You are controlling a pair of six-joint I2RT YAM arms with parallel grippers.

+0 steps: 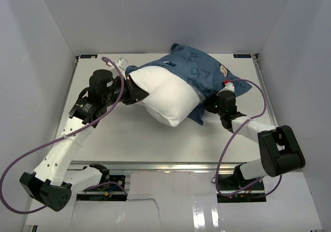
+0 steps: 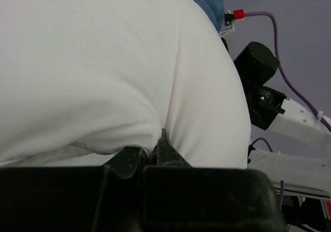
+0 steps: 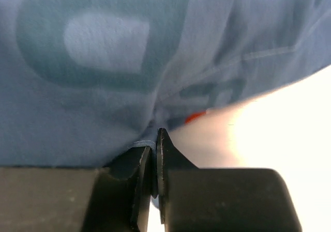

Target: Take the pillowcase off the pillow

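White cloth is bunched between the fingers of the left gripper [image 2: 158,148]. They're squeezed together on a fold of the pillow [image 2: 114,61], so that side has a solid pinch. Same deal on the other side: the right gripper [image 3: 155,145] has its fingers pressed together with a bit of the blue case [image 3: 103,61] caught in them (you can see a thin pale hem edge right at the tips).

Pulling back to the top view, the left gripper [image 1: 135,93] bites the pillow's [image 1: 165,95] left end. The right gripper [image 1: 211,106] grabs the case [image 1: 199,69] at its near-right edge, by the open mouth.

The pillow is roughly half bare. Its white near-left part sticks out, and the far-right part is under the case, which sits rumpled toward the far right. Both are over the white table [image 1: 129,134], around its far middle.

A purple cable [image 1: 31,157] loops off each arm. The left wrist view also catches the right arm [image 2: 258,82] just past the pillow's bulge.
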